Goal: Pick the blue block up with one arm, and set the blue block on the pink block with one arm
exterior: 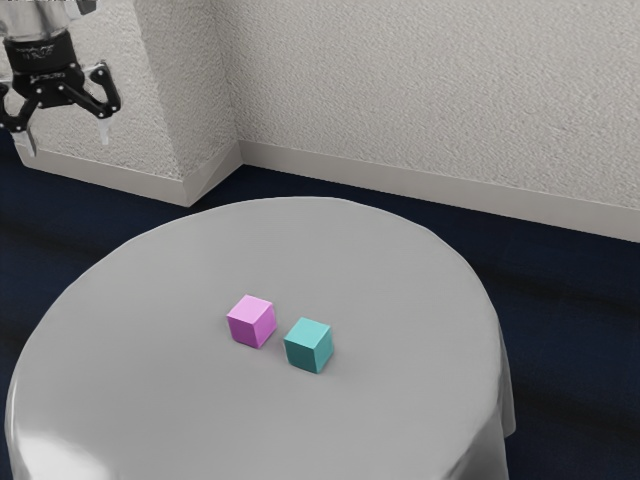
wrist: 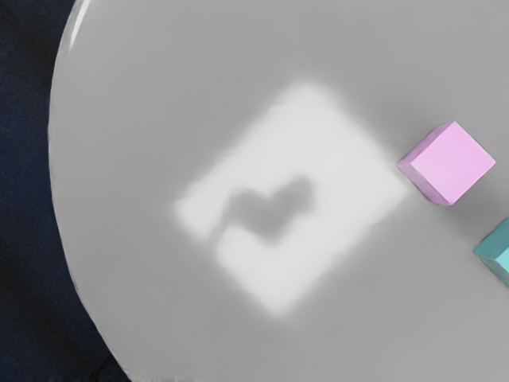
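Exterior view, gripper [exterior: 65, 130]: high at the exterior view's upper left, in front of the wall [exterior: 420, 80], fingers spread wide with nothing between them.
Exterior view, blue block [exterior: 308, 345]: teal-blue, resting on the round grey desk [exterior: 380, 270] near its middle, far below the gripper and well apart from it, toward the exterior view's right.
Exterior view, pink block [exterior: 251, 321]: on the desk just beside the blue block, on the side nearer the gripper; a narrow gap separates them.
Wrist view, desk [wrist: 159, 95]: curved rim against the dark floor [wrist: 24, 239]; a bright patch [wrist: 318, 143] holds a dark shadow [wrist: 266, 208].
Wrist view, pink block [wrist: 447, 163]: at the patch's corner.
Wrist view, blue block [wrist: 497, 251]: beyond the pink block, cut by the frame edge.
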Action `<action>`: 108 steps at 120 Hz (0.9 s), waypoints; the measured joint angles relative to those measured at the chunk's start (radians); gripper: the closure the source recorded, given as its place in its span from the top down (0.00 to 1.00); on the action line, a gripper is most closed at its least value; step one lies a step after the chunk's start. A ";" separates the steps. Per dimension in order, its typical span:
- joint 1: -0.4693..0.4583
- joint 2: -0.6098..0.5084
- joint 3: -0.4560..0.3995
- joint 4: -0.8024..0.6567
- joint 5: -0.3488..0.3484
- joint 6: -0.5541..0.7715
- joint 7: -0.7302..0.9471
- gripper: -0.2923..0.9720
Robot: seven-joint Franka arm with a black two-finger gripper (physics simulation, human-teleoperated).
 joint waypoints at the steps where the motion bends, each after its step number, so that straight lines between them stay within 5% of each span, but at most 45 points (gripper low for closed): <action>1: 0.000 -0.001 0.001 -0.003 0.002 0.001 -0.012 0.77; 22: -0.016 -0.081 0.000 -0.148 0.028 0.031 -0.220 0.77; 32: -0.117 -0.121 -0.009 -0.226 0.014 0.057 -0.298 0.77; 40: -0.192 -0.196 -0.012 -0.437 -0.006 0.151 -0.343 0.77; 54: -0.272 -0.162 -0.025 -0.539 -0.047 0.293 -0.390 0.77; 108: -0.326 0.107 -0.134 -0.578 -0.087 0.628 -0.061 0.77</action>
